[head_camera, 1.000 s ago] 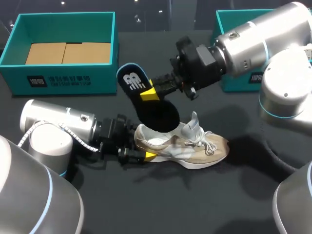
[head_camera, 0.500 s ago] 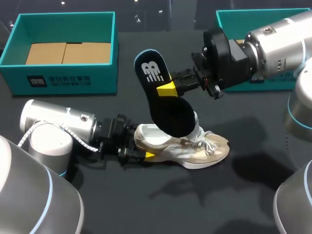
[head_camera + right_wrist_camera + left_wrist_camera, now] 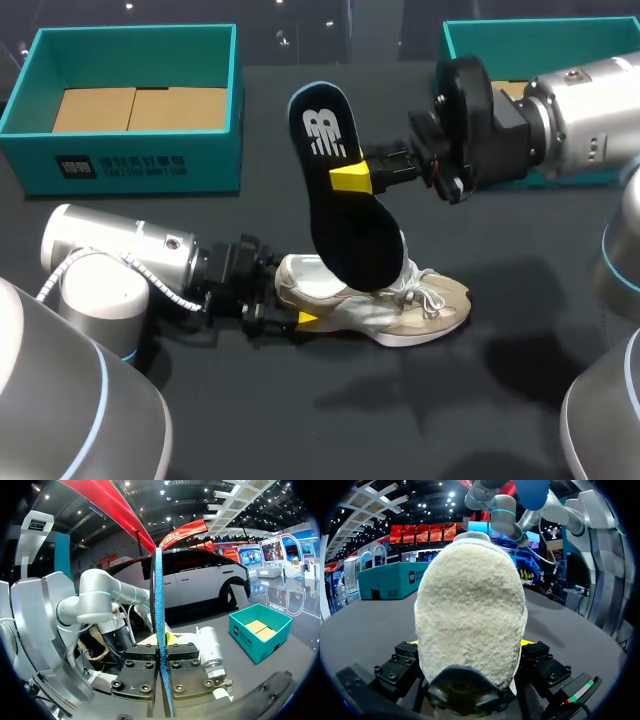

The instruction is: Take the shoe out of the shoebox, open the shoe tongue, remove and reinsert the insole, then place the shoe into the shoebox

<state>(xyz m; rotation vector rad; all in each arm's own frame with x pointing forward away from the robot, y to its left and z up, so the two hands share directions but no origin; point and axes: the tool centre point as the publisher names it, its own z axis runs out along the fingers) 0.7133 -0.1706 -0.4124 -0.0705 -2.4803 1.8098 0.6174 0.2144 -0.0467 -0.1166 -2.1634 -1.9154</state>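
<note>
1. Holding the black insole (image 3: 322,130) pinched at mid-length, the right claw (image 3: 350,178) stands it nearly upright above the beige shoe (image 3: 420,300), which lies at the middle of the table (image 3: 300,420).
2. The left claw (image 3: 300,320) is clamped on the shoe's heel. It is probably best kept firm while the insole's lower end lifts still higher above the tongue and laces.
3. Compared with a second ago, the insole is higher, further right and steeper. The shoe and left claw have not moved.
</note>
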